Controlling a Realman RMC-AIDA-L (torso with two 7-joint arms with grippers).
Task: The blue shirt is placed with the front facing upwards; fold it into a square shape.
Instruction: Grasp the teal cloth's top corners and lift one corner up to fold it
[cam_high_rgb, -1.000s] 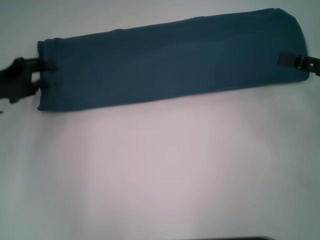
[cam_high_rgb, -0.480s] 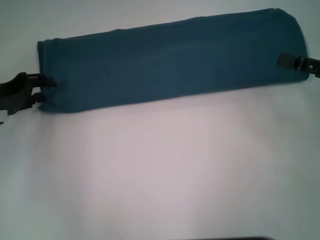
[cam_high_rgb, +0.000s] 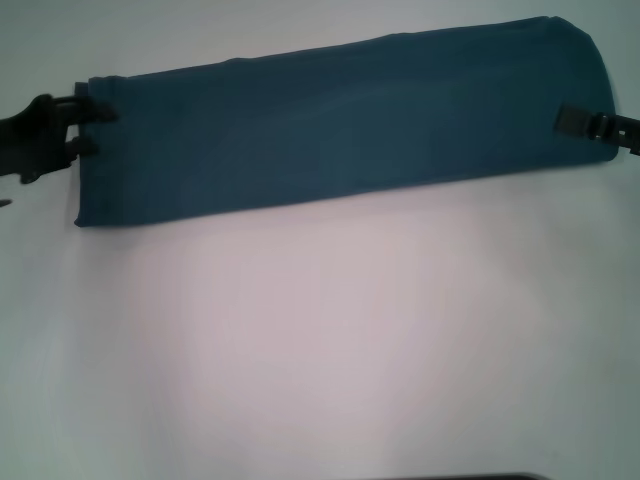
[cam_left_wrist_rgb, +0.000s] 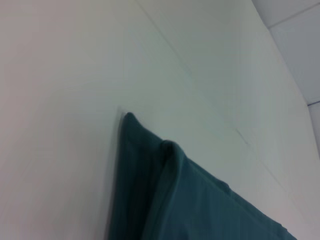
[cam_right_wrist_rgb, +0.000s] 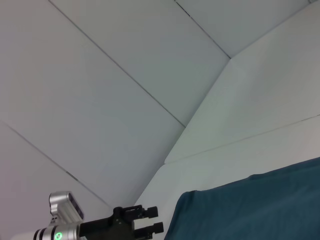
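Closest to you, the white table (cam_high_rgb: 330, 340) is showing as a wide bare surface. Behind it the blue shirt (cam_high_rgb: 340, 125) is lying as one long band across the table, plain teal side up, running from your left side to your right side and rising a little toward the right in the head view. Its near edge is looking like a smooth fold. At the left end of the band your left gripper (cam_high_rgb: 88, 130) is reaching in from the side; its two dark fingers are standing apart, one at the far corner of the shirt and one a bit nearer, both at the cloth edge, and you cannot tell whether they are pinching anything. In the left wrist view a corner of the shirt (cam_left_wrist_rgb: 165, 200) is showing with its layers stacked on the table. At the right end your right gripper (cam_high_rgb: 578, 120) is lying over the shirt end, and you cannot tell how its jaws are standing. In the right wrist view the left gripper (cam_right_wrist_rgb: 145, 226) is showing far off, just beside the shirt's end.
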